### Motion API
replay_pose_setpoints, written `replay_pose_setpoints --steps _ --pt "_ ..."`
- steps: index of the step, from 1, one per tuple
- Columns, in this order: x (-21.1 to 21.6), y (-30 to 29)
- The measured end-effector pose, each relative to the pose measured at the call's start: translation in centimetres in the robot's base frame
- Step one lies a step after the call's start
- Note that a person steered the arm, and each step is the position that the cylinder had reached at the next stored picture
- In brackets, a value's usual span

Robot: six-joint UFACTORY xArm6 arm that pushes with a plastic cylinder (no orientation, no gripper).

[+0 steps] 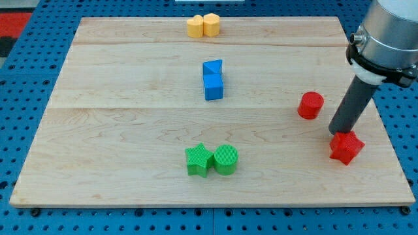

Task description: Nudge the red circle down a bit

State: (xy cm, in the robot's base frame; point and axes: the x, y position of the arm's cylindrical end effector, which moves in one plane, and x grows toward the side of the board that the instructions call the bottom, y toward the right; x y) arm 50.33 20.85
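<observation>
The red circle [311, 105] stands on the wooden board at the view's right. My tip [338, 132] is the lower end of the dark rod; it sits below and to the right of the red circle, a short gap apart from it. The tip touches the upper edge of a red star-like block [346, 147], which lies just below it.
A blue triangle [212, 66] and blue cube [213, 87] sit together at centre. A green star [198, 160] and green circle [226, 159] sit at the bottom centre. Two yellow blocks [203, 25] lie at the top edge. The board's right edge [385, 130] is near the rod.
</observation>
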Motion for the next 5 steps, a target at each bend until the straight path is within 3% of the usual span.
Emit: replay_pose_setpoints --steps 2,3,5 --pt "0.2 0.0" --pt "-1.8 1.9" --pt "-10.0 -1.8"
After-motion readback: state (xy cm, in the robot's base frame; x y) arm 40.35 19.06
